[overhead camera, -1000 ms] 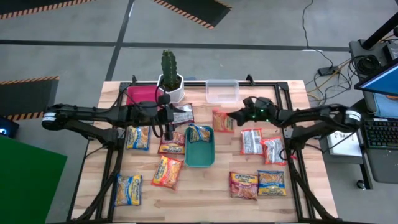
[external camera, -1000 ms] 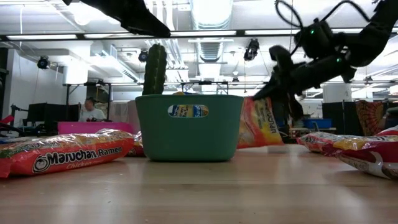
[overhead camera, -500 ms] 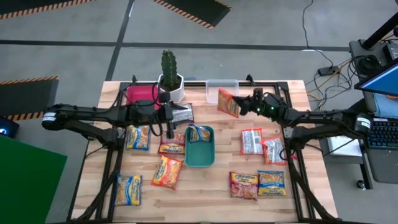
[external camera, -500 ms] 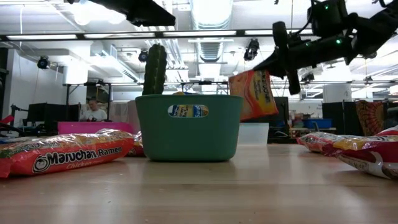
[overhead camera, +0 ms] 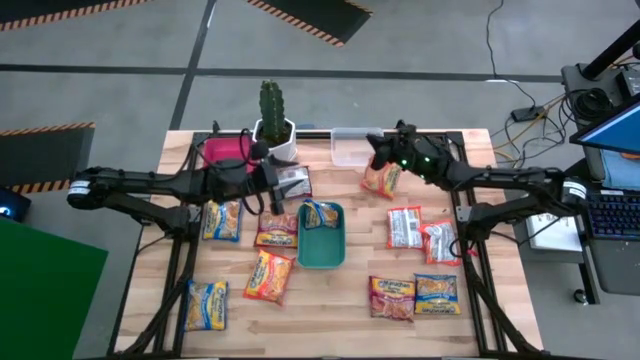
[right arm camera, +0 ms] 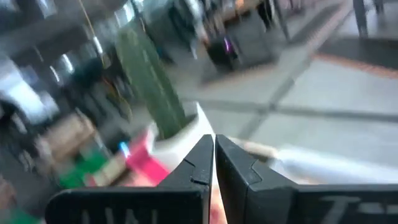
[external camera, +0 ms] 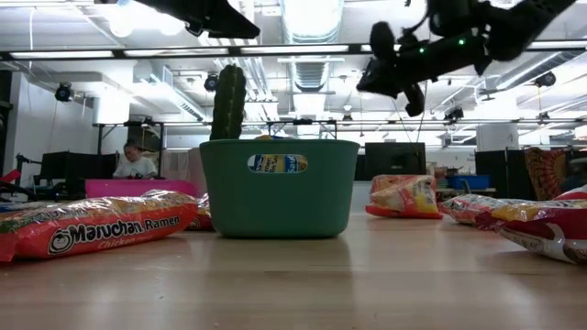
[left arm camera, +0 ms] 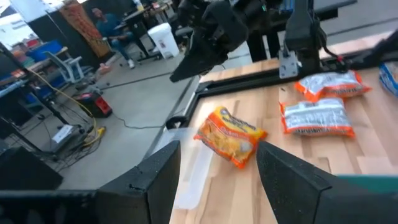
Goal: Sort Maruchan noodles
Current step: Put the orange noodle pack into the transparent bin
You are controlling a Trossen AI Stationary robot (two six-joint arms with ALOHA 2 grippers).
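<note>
An orange-red Maruchan packet (overhead camera: 382, 178) lies flat on the table beside the clear tray (overhead camera: 355, 146); it also shows in the low view (external camera: 404, 195) and the left wrist view (left arm camera: 230, 133). My right gripper (overhead camera: 372, 150) hovers shut above it with nothing between its fingers (right arm camera: 212, 158). My left gripper (overhead camera: 277, 192) hangs open over a white-red packet (overhead camera: 294, 182), holding nothing. A yellow-blue packet (overhead camera: 320, 213) lies in the green tray (overhead camera: 322, 252). Several more packets lie spread on the table to either side.
A cactus in a white pot (overhead camera: 272, 115) and a pink tray (overhead camera: 224, 152) stand at the far edge. Packets lie at left (overhead camera: 222, 220) (overhead camera: 206, 305) (overhead camera: 268, 277) and at right (overhead camera: 404, 226) (overhead camera: 437, 293). Bare wood shows along the near edge.
My right gripper has lifted the orange-red packet off the table and carried it toward the far edge. The packet has then come free and fallen flat beside the clear tray, while the gripper kept rising and turned. My left gripper has tipped upward a little.
</note>
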